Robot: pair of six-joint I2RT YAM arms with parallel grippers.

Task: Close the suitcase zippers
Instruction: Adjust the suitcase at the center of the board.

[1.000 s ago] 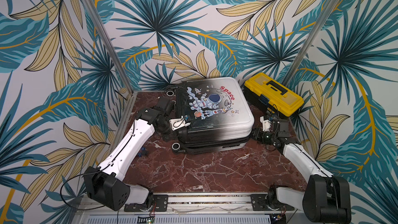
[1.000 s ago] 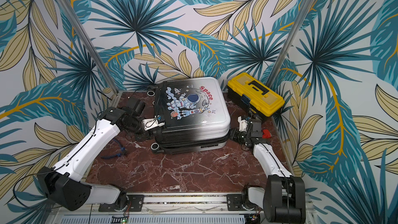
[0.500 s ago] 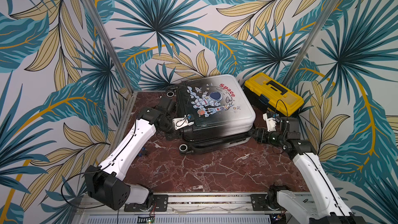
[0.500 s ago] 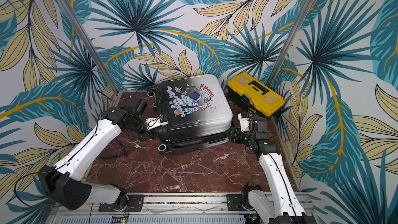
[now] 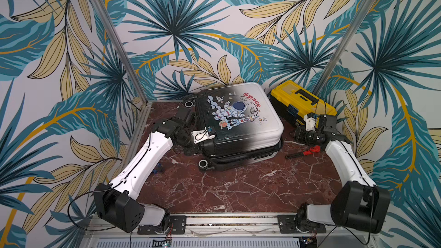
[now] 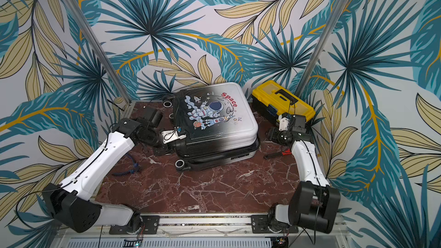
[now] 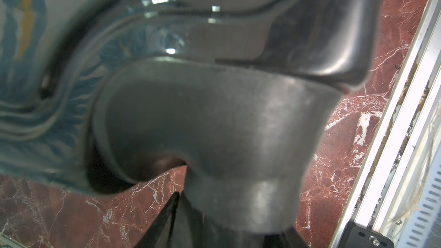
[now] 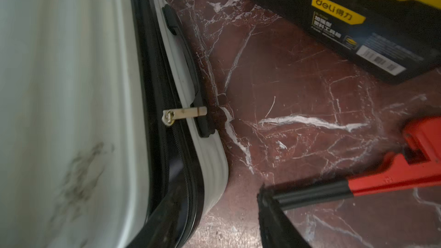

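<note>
the small hard-shell suitcase [image 5: 241, 127], white fading to black with an astronaut cartoon and red "space" print, lay flat at the back of the red marble worktop [image 5: 238, 187]. a metal pull [image 8: 183, 113] hung from its black zipper track [image 8: 155, 72]. the yellow-and-black toolbox [image 5: 303, 99] beside it read "deli", and a red pipe wrench [image 8: 393, 177] lay near. the left end effector [image 5: 192, 150] was close up at a suitcase wheel, and the right end effector [image 5: 298, 135] was apart from the case. i could not tell whether either was clenched or released.

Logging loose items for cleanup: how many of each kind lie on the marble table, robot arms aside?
Suitcase: 1
Toolbox: 1
Red and black wrench: 1
Small blue item, too small to name: 1
Total: 4
</note>
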